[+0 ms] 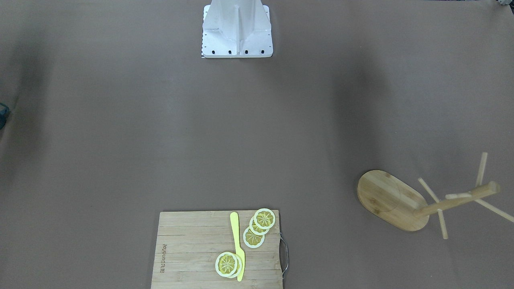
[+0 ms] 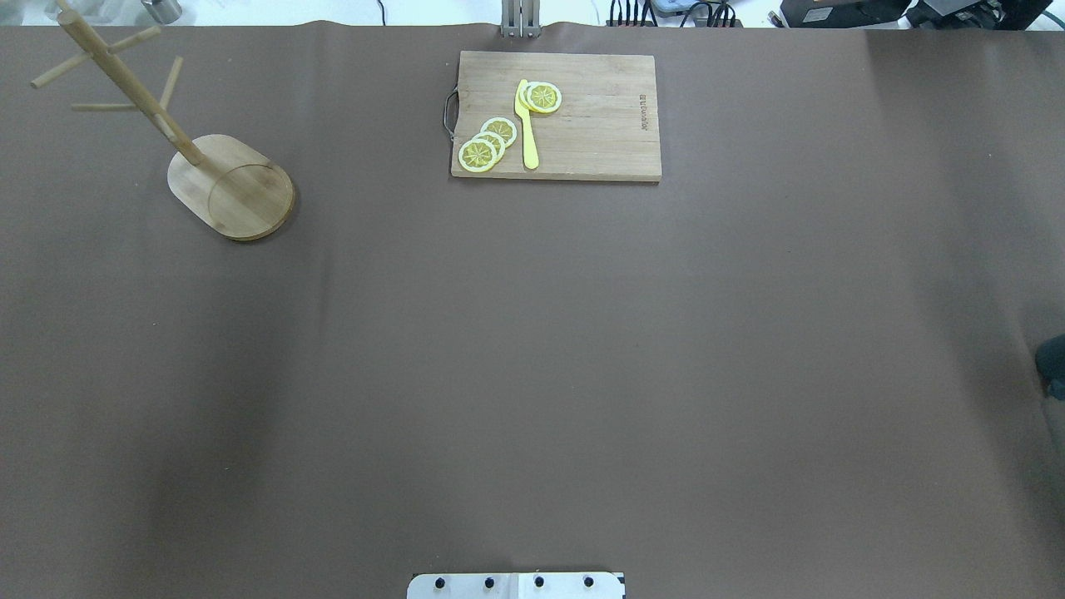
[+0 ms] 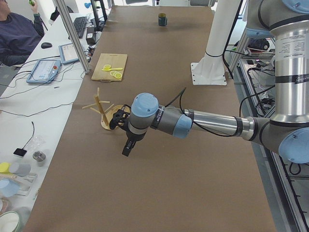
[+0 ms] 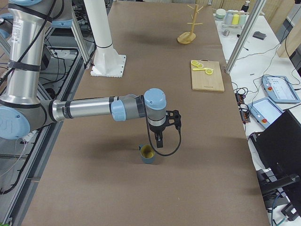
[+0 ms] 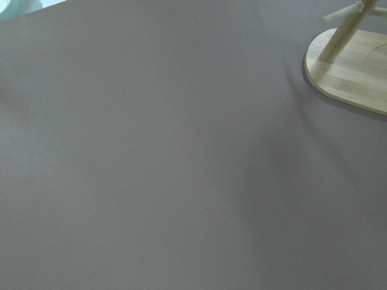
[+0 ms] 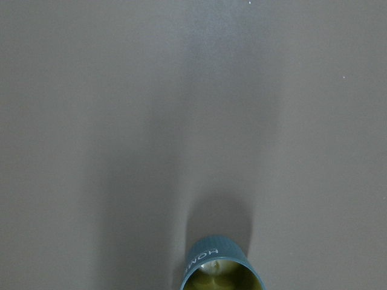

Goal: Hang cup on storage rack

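The cup (image 4: 148, 154), slate-blue with a yellowish-olive inside, stands upright on the brown table near the robot's right end. It shows at the bottom of the right wrist view (image 6: 221, 272) and far off in the exterior left view (image 3: 162, 19). My right gripper (image 4: 159, 141) hangs above and beside the cup; I cannot tell whether it is open or shut. The storage rack (image 2: 231, 187), a bamboo mug tree, stands upright at the far left, also seen from the front (image 1: 391, 200) and in the left wrist view (image 5: 351, 78). My left gripper (image 3: 126, 150) hovers beside the rack (image 3: 104, 116); its state cannot be told.
A wooden cutting board (image 2: 582, 125) at the far middle edge carries lemon slices (image 2: 487, 146) and a yellow knife (image 2: 527, 125). The robot's white base (image 1: 237, 32) stands at the near middle. Both arms stretch high over the table in the side views.
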Motion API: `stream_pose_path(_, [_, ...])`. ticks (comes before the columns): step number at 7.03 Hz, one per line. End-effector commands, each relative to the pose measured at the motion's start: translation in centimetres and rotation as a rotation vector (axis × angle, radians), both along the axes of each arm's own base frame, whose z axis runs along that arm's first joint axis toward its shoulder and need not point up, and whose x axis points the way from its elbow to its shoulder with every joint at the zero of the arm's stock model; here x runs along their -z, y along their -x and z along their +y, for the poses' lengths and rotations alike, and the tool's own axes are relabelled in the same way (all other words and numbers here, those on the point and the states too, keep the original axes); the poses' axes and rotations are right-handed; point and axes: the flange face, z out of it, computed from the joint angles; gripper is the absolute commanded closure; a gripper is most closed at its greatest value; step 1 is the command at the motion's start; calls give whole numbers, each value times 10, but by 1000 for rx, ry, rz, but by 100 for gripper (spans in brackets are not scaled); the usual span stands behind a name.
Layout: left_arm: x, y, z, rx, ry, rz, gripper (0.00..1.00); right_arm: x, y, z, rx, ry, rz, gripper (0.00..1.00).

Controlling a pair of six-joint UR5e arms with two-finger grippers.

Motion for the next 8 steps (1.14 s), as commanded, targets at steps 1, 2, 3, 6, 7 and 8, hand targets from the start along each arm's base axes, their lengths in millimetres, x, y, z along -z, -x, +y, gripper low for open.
stream_pose_path(1, [3,0,3,2,-5,2,1,-40,-1,12,-1,12,7,0])
stream_pose_path(2, [6,0,3,4,-10,0,1,-66,-1,31,-1,-8,4,0])
stream_pose_path(3, [10,0,3,4,-18,0,1,-84,1,46,5,-8,8,0])
stream_pose_path(6, [18,1,5,5,-35,-1,1,-128,14,61,25,-28,2,2])
stream_pose_path(7, [20,0,6,5,-38,-1,1,-120,24,47,41,-51,15,3])
stream_pose_path(8, [21,0,6,5,-41,-1,1,-118,38,36,71,-70,36,10])
